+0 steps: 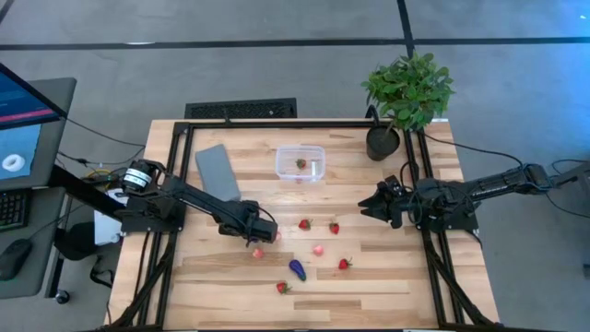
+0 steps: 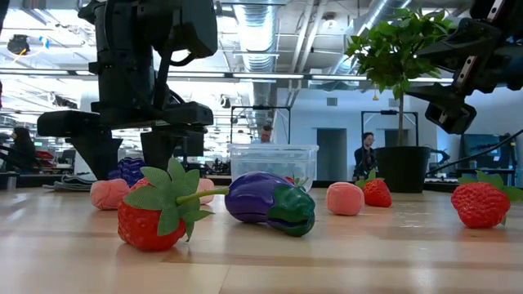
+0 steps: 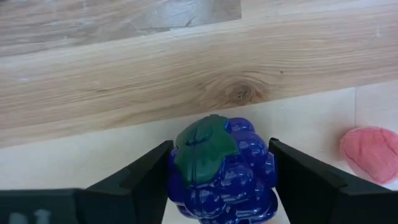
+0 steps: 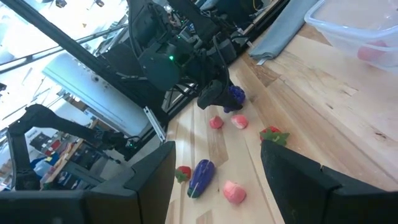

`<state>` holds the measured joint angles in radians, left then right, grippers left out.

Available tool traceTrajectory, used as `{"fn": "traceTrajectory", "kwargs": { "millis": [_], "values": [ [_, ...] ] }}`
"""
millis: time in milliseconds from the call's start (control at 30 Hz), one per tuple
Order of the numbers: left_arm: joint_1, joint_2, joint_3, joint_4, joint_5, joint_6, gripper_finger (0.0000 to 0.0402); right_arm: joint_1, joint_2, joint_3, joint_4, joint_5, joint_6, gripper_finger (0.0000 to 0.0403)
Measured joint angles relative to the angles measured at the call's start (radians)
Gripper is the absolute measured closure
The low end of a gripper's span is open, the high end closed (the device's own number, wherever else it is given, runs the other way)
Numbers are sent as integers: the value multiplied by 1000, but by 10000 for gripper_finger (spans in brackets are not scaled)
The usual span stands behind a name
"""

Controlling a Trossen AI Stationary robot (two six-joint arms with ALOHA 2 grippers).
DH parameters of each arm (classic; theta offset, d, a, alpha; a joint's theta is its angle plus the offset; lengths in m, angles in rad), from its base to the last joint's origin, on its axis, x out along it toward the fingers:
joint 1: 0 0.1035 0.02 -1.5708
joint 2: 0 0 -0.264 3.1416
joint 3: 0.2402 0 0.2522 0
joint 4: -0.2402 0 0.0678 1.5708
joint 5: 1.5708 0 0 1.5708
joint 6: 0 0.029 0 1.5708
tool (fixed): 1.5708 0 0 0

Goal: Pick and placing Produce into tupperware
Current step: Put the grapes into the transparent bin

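While a leafy potted plant [image 1: 407,92] stands at the table's far right corner and a folded grey cloth [image 1: 218,171] lies left of the tupperware [image 1: 300,163], loose produce is scattered across the near boards: strawberries, pink pieces and a purple eggplant [image 1: 297,269]. Inside the clear tub sits 1 strawberry [image 1: 300,163]. The left gripper [image 3: 217,177] clamps a purple grape cluster [image 3: 222,171] between its fingers. The right gripper [image 1: 367,206] hovers with fingers spread, holding nothing.

No readable text, labels, brand names, numbers or signs appear in any of the views. The monitor [image 1: 23,120] beside the bench [image 1: 387,277] shows only coloured shapes, with no legible writing.
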<state>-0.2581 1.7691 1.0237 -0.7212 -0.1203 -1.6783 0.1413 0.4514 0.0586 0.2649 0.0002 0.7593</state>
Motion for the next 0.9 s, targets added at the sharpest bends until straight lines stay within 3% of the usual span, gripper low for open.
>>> {"fn": "traceTrajectory", "kwargs": {
  "millis": [433, 900],
  "values": [
    [0, 0, 29, -20, -40, 17, 172, 0, 0, 0, 1, 0, 0, 143],
    [86, 0, 260, -100, -261, 284, 173, 0, 0, 0, 1, 0, 8, 143]
  ]
}}
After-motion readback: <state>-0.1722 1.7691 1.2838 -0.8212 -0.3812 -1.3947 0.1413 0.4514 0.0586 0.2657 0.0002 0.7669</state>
